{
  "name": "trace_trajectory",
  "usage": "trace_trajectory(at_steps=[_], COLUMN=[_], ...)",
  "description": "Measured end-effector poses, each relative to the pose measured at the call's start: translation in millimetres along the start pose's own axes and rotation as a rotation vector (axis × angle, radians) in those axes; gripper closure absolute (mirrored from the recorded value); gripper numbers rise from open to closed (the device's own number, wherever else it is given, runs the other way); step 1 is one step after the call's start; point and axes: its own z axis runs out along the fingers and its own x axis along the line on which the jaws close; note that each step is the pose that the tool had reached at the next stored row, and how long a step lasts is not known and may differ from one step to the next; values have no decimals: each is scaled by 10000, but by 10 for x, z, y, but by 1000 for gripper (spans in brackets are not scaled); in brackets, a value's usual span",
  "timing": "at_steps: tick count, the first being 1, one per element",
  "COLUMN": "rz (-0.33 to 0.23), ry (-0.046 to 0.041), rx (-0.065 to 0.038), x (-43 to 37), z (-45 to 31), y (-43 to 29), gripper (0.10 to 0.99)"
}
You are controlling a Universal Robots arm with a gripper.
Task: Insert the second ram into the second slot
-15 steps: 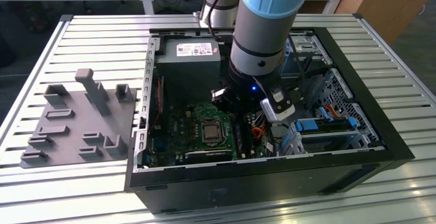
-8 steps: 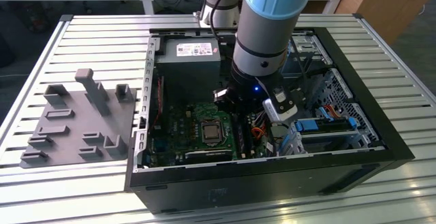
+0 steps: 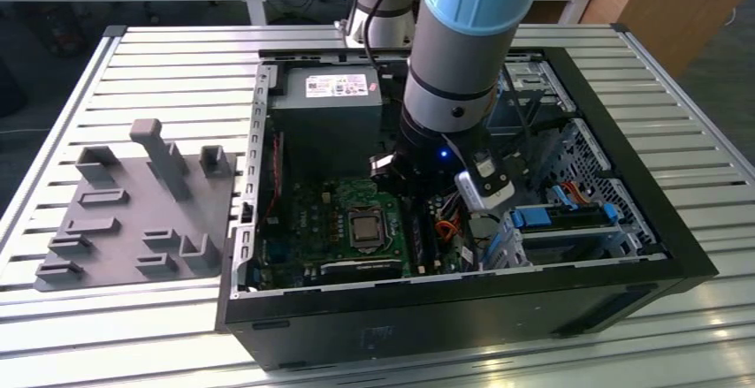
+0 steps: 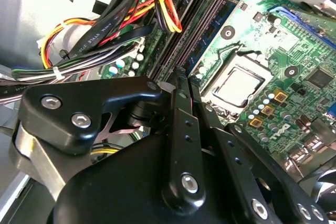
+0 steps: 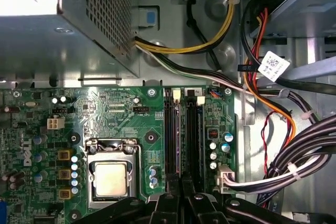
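An open black tower computer case lies on its side on a slatted metal table, beside a grey moulded fixture plate. The grey-and-blue robot arm reaches down into the case over the green motherboard, near the silver processor socket. The black gripper sits directly above the long dark memory slots; its jaws are nearly shut, but whether they are pinching anything cannot be told. The second ram, a thin blue strip, stands upright in the slots.

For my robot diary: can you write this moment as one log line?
claw: low over memory slots | computer case: open | processor: bare | grip: unclear
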Motion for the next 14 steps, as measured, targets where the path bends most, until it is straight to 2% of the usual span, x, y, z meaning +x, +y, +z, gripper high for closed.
trace_trajectory(at_steps=[7,14], rz=[0,1], ry=[1,41], rx=[-2,22], x=[-19,-18], z=[32,53], y=[0,0], gripper=[953,953])
